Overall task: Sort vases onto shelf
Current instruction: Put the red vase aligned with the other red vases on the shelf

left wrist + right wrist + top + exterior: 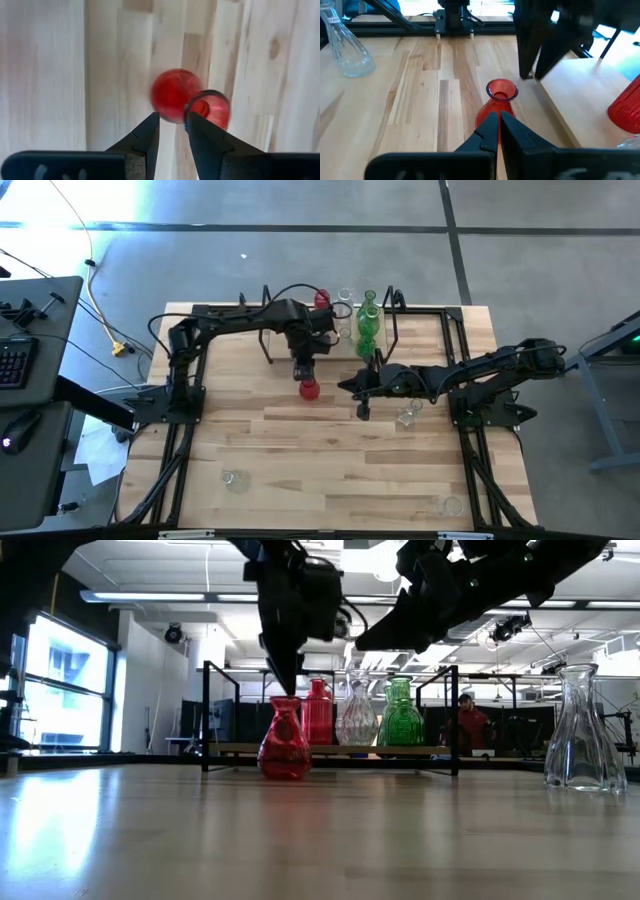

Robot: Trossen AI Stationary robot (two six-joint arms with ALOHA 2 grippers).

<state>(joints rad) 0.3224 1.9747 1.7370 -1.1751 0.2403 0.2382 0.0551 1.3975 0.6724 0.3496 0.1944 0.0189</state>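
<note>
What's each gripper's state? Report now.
Left gripper: slightly open, empty, above the red vase.
Right gripper: shut, empty.

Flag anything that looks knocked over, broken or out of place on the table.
Nothing stands out as tipped or broken. The red vase and a clear vase stand upright on the tabletop, off the shelf. The left gripper hovers over the red one.

Glossy red glass vase (284,741) on smooth pale wood tabletop (300,450); matt black tool (171,131).
</note>
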